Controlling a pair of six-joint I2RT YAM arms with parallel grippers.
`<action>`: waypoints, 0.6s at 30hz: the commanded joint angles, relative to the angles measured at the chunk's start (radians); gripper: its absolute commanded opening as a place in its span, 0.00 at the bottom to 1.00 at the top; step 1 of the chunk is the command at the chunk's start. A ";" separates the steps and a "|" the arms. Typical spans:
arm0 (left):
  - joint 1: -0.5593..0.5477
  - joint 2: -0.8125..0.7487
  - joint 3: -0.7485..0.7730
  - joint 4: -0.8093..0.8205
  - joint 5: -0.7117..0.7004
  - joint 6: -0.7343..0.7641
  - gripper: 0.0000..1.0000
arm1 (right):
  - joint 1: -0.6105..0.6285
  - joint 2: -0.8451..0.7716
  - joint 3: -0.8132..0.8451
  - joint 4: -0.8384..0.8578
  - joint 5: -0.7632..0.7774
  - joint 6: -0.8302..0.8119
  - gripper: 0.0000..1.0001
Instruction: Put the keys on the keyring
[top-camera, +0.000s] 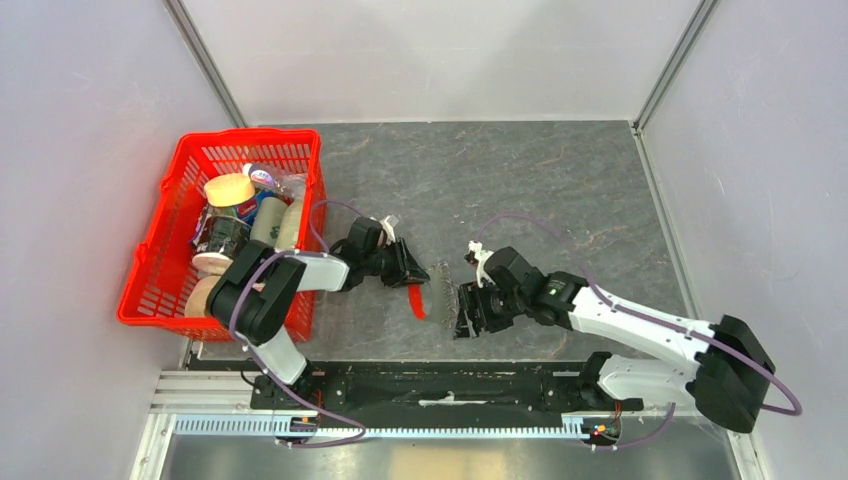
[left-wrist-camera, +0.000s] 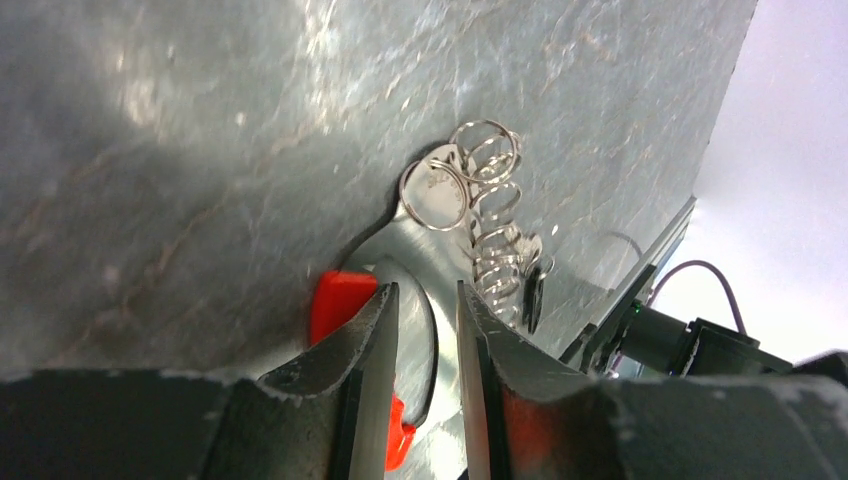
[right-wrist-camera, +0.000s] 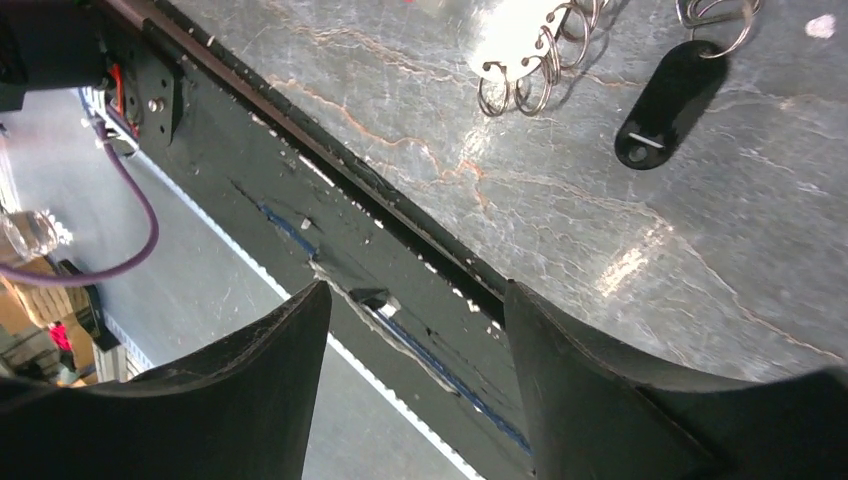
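The keyring (top-camera: 440, 284), a grey metal loop with a row of small rings and a red strip (top-camera: 416, 301), lies on the table between my two grippers. My left gripper (top-camera: 416, 272) is at its left end. In the left wrist view its jaws (left-wrist-camera: 425, 292) stand narrowly apart with the loop's metal band (left-wrist-camera: 440, 262) between them and the red strip (left-wrist-camera: 338, 300) just left. The rings (left-wrist-camera: 492, 215) lie beyond. The black fob (right-wrist-camera: 668, 103) lies next to the rings (right-wrist-camera: 528, 78); I cannot pick out the key. My right gripper (right-wrist-camera: 415, 290) is open and empty, near the table's front edge.
A red basket (top-camera: 150, 250) full of bottles and jars stands at the left, close behind the left arm. The black mounting rail (top-camera: 440, 385) runs along the front edge. Grey walls enclose the table on three sides.
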 joint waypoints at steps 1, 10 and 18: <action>0.006 -0.090 -0.084 -0.083 -0.070 -0.031 0.36 | 0.033 0.063 -0.044 0.188 0.094 0.159 0.71; 0.005 -0.300 -0.107 -0.145 -0.005 -0.063 0.42 | 0.059 0.167 -0.067 0.337 0.167 0.297 0.66; 0.005 -0.321 -0.088 -0.187 0.017 -0.040 0.44 | 0.064 0.231 -0.054 0.347 0.176 0.274 0.61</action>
